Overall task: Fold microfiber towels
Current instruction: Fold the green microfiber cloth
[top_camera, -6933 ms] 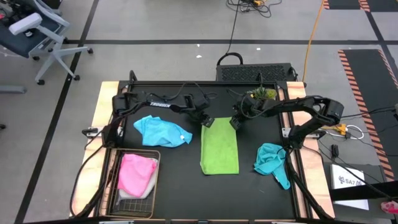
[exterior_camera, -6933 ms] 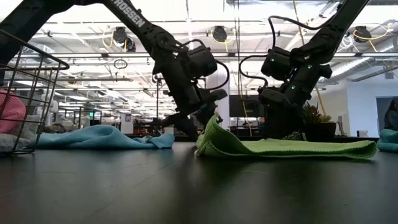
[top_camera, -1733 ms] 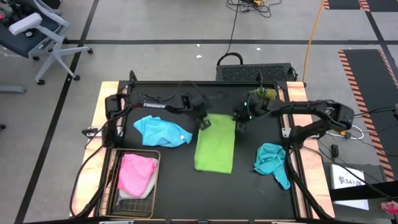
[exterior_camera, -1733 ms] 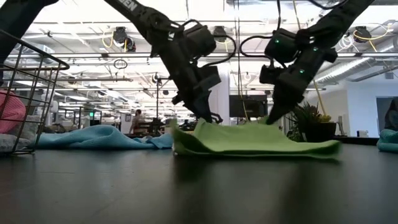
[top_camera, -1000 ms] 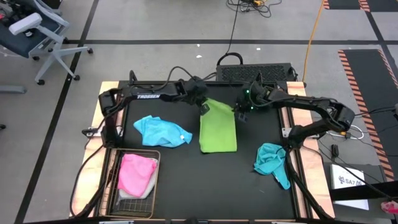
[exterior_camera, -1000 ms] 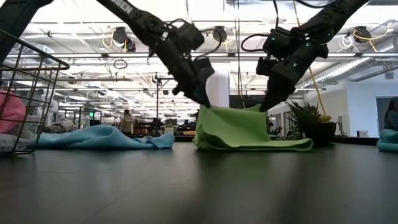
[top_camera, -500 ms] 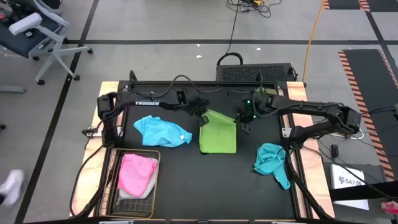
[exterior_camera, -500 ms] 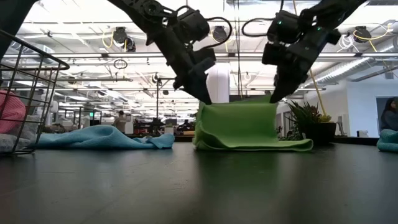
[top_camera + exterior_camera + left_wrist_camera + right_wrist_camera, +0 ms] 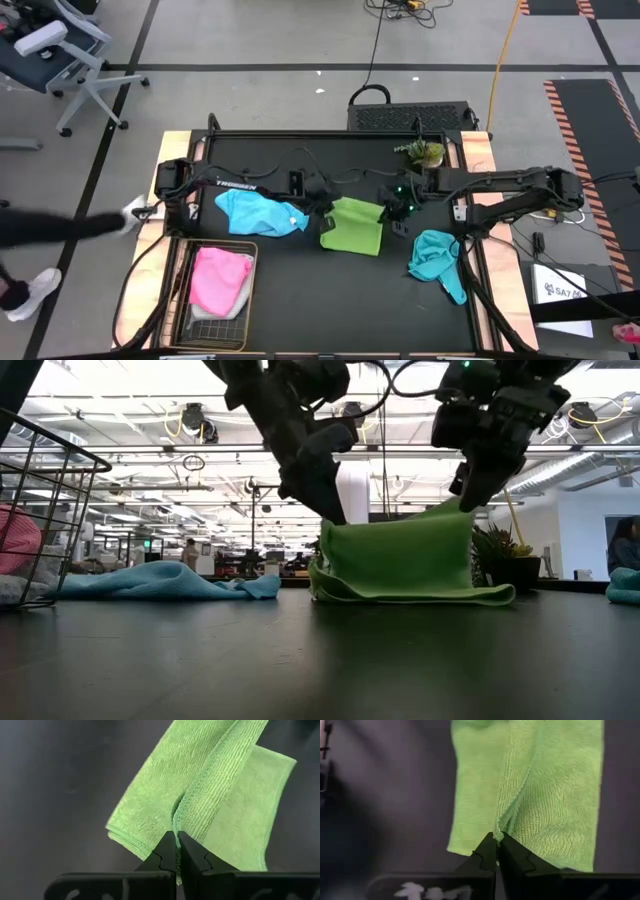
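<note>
Lime towel (image 9: 352, 226) at table centre, mid-fold: far edge lifted and carried over toward the near edge, lower layer flat on the table (image 9: 300, 300). Left gripper (image 9: 326, 212) pinched tight on the left corner, right gripper (image 9: 397, 216) pinched tight on the right corner; both wrist views show cloth clamped between closed tips. Low view shows the raised flap hanging upright between the two arms.

Step, as I judge it: second fold of this towel, halfway. Next move calls for bringing both corners down level onto the near edge, then letting go together so the edges line up.

Blue towel (image 9: 260, 212) crumpled just left, teal towel (image 9: 437, 258) bunched at right, pink towel (image 9: 218, 280) in the basket (image 9: 190, 325) at front left. Plant (image 9: 424, 152) at the back right.

Hard to tell: pale towel barely shows under the pink one; alignment of the lime layers hidden by the flap. Blurred person's legs show at the left edge.
</note>
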